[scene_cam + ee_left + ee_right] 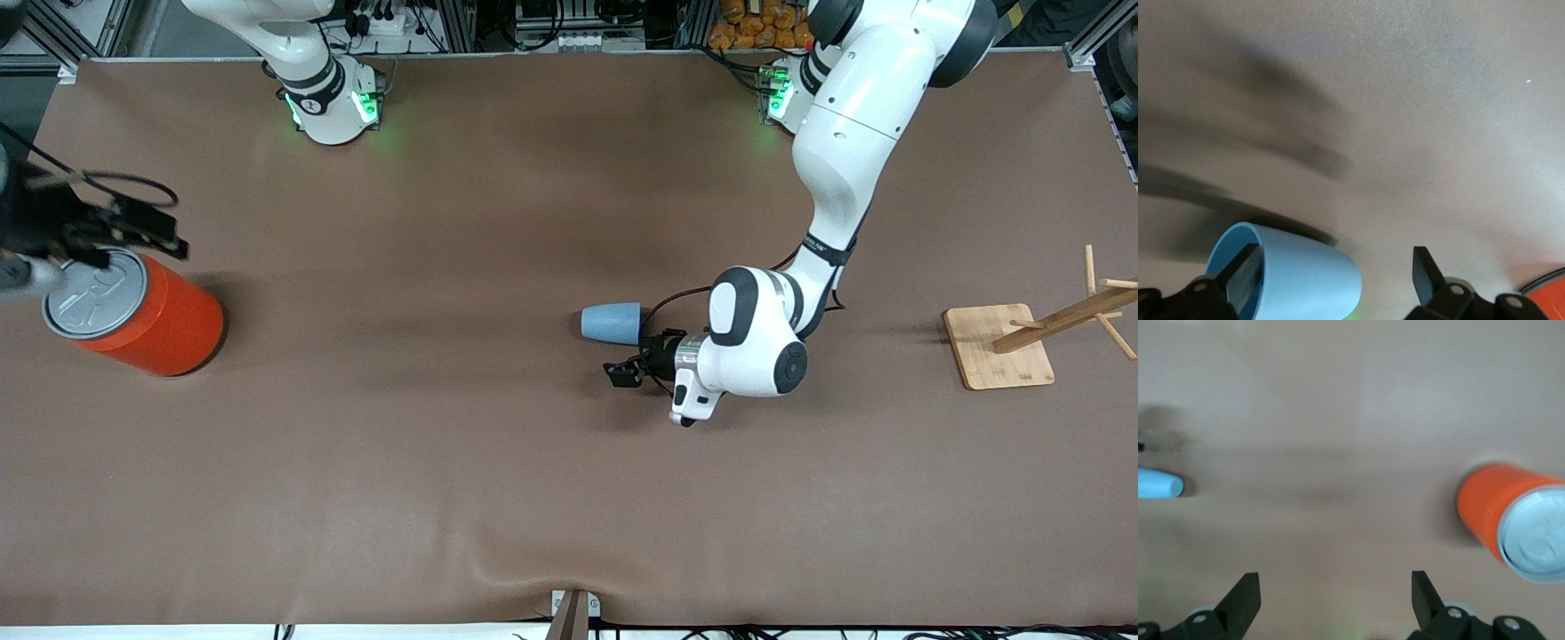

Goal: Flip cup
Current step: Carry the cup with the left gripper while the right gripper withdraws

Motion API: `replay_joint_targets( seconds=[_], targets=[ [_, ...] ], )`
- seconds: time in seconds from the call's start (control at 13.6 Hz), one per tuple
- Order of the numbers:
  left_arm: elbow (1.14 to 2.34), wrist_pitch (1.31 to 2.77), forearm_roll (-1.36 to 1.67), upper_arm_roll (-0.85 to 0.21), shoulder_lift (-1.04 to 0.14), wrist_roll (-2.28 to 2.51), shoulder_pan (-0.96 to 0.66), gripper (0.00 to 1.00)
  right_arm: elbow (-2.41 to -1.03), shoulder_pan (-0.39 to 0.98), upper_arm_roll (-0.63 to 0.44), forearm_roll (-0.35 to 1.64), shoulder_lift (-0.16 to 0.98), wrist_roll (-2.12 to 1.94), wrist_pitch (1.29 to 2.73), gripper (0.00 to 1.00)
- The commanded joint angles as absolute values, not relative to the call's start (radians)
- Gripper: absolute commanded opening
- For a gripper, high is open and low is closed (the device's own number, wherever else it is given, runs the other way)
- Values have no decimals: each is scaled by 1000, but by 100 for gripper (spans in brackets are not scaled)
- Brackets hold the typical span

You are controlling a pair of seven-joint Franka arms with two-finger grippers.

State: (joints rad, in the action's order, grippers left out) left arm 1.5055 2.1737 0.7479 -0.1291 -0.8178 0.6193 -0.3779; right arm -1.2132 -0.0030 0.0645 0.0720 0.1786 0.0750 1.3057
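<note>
1. Cup (612, 323), light blue and tapered, lies on its side on the desk (498, 462), its open mouth turned toward the left pincer (642, 354) and its closed base pointing toward the right arm's end of the desk.
2. Left pincer sits low at the cup's mouth with its jaws spread wide; in the left wrist view one finger (1243, 279) reaches inside the cup's (1295, 277) rim while the other stands apart from the wall, so nothing is clamped.
3. Right pincer (84, 240) hangs over the orange can (142, 311) at the right arm's end of the desk, jaws wide and holding nothing.
4. Toward the left arm's end, well apart from the left pincer, a wooden rack (1031, 333) stands on its square base.
</note>
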Motion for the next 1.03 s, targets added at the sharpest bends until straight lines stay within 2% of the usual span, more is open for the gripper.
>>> replay_joint_targets(
  seconds=[0.0,0.07,0.15,0.22,0.3,0.44,0.52,0.59,0.81,0.96],
  targets=[
    [1512,2163,764,-124,-815,647,-397,100,-1422,-21,60,44,25,162,1345,100],
    [1514,2163,764,-123,-813,647,-405,100,-1434,-21,60,44,6,164,1344,100],
    [1519,2151,764,-123,-810,649,-406,90,-1434,-21,60,43,3,167,1344,100],
    [1519,2110,762,-123,-807,649,-407,63,-1436,-23,60,41,5,172,1345,100],
    [1519,2071,759,-121,-807,647,-407,47,-1443,-29,55,41,5,172,1353,100],
    [1520,2002,744,-120,-805,647,-407,22,-1451,-20,57,43,-2,172,1382,100],
    [1525,1968,730,-118,-807,656,-410,5,-1463,-21,58,43,-9,172,1384,100],
    [1532,1941,691,-118,-807,670,-414,0,-1482,-25,55,44,-23,167,1382,100],
    [1517,1879,620,-107,-779,738,-397,0,-1630,-25,55,48,-127,166,1446,100],
    [1511,1878,544,-78,-749,738,-391,0,-1660,-23,55,49,-144,153,1450,100]
  ],
)
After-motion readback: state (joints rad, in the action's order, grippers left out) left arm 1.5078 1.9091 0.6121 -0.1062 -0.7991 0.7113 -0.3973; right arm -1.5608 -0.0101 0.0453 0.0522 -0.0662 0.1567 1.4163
